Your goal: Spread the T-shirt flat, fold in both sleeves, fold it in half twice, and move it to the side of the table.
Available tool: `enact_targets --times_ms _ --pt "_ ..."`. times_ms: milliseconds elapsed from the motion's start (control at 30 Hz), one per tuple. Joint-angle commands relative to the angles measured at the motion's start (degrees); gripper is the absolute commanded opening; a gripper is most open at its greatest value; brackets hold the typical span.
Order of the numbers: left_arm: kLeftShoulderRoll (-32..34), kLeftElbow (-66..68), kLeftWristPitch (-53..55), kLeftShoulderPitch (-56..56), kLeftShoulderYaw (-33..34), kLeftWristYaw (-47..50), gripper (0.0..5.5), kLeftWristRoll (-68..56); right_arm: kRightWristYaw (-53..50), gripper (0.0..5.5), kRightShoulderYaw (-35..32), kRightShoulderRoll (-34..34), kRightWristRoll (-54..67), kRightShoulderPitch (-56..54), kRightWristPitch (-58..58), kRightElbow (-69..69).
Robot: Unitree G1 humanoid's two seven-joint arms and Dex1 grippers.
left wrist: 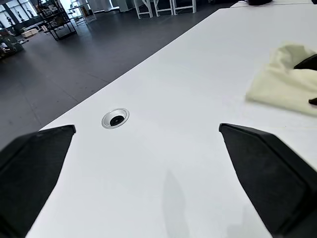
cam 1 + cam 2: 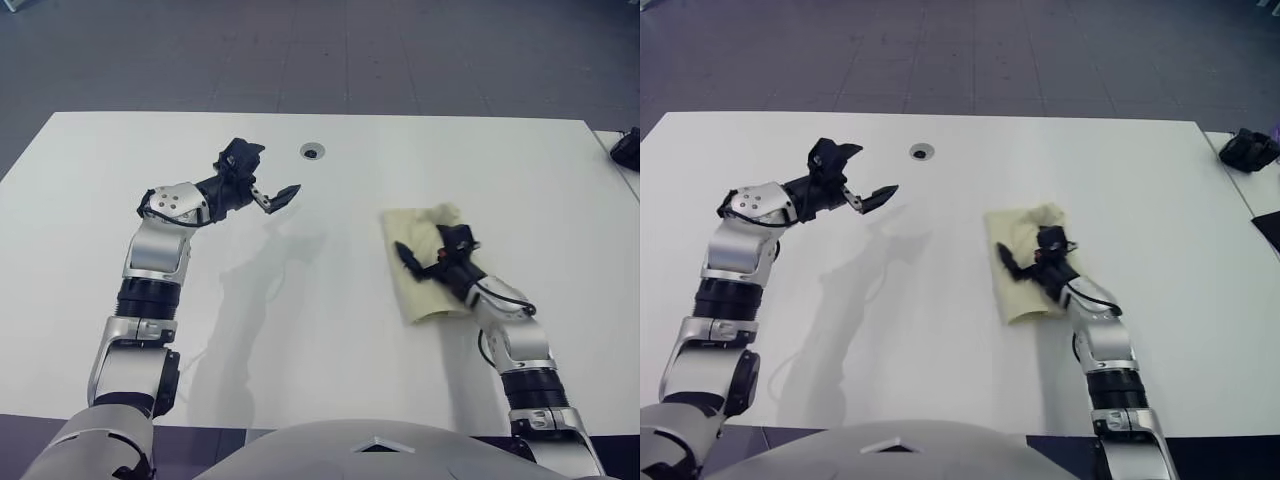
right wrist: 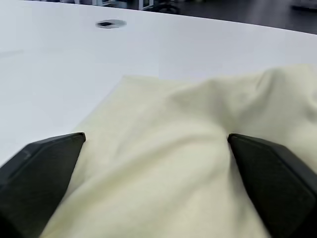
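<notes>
Cream T-shirt (image 2: pixel 412 225): soft, rumpled cloth, folded into a rough oblong, was laid on the right half.
Tabletop (image 2: pixel 330 330): white, smooth, flat.
Right tool (image 2: pixel 432 248): black jaws were spread wide over the cloth.
Left tool (image 2: pixel 268 172): jaws were held apart, well clear of the shirt.
Grommet (image 2: pixel 313 151): round, metal-rimmed, set near the far edge.

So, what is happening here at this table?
A robot is folding a pale yellow T-shirt. The shirt already lies folded into a small packet on the right part of the white table. The right hand is over it, open and gripping nothing. The left hand hangs open above the bare table near a round cable hole, apart from the cloth.
</notes>
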Motion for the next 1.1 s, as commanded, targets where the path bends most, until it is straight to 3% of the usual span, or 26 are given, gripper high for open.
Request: enact_targets --times_ms 33,200,467,600,667,800,933,1100 --pt "-4.95 -6.57 6.42 5.60 5.73 12.90 5.40 -0.64 -3.38 5.37 -5.95 -1.98 -1.02 7.80 0.69 12.38" --pt "-7.73 -9.77 9.73 9.31 8.46 21.11 5.40 -0.24 -0.15 5.37 -6.59 -5.47 -2.02 7.29 -0.43 11.35" --pt "-7.61 -12.11 10.92 10.94 8.53 23.44 5.40 -0.31 13.46 5.37 -4.71 -16.34 -2.69 6.74 -4.89 11.89" --pt "-7.40 -12.88 10.38 10.76 8.58 25.10 5.40 0.87 11.85 5.37 -7.65 -17.88 1.26 1.25 0.39 -0.57" --pt "-7.37 -13.91 10.55 10.46 8.59 26.19 5.40 1.36 6.94 5.37 -8.75 -15.67 3.65 -2.41 6.38 -11.01" --pt "-7.68 -15.59 11.27 10.62 9.61 30.20 5.40 2.75 -9.06 5.37 -5.54 -3.34 2.38 -10.64 14.13 -21.55" --pt "-9.56 -14.01 11.76 9.47 9.25 34.20 5.40 3.97 -21.12 5.37 -4.30 5.89 -2.61 -16.37 13.29 -13.78" --pt "-11.26 -9.37 10.56 5.14 7.61 36.72 5.40 5.10 -23.45 5.37 -4.04 6.82 -6.18 -17.13 12.18 -7.45"
